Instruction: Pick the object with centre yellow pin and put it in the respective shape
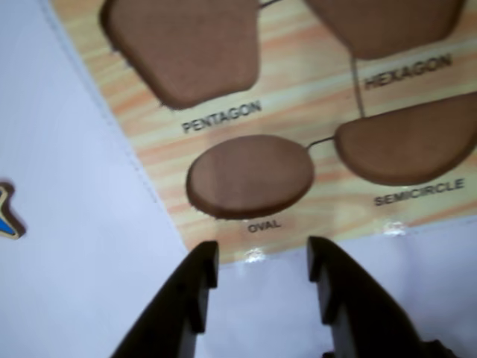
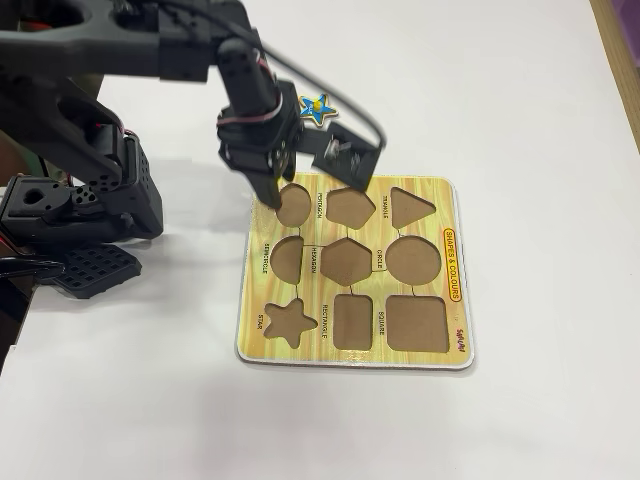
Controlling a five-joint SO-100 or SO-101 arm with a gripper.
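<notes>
A small blue star piece (image 2: 318, 108) with a yellow rim lies on the white table beyond the board's far edge. Its tip shows at the left edge of the wrist view (image 1: 6, 215). The wooden shape board (image 2: 455, 290) has empty recesses, with the star recess (image 2: 288, 322) at its near left corner. My gripper (image 2: 274, 192) hangs over the board's far left corner beside the oval recess (image 2: 294, 204). In the wrist view the gripper (image 1: 262, 250) is open and empty, just off the board's edge, with the oval recess (image 1: 250, 175) in front of it.
The wrist view shows the pentagon (image 1: 186, 48), hexagon (image 1: 387, 22) and semicircle (image 1: 410, 145) recesses, all empty. The arm's black base (image 2: 80, 220) stands left of the board. White table surrounds the board.
</notes>
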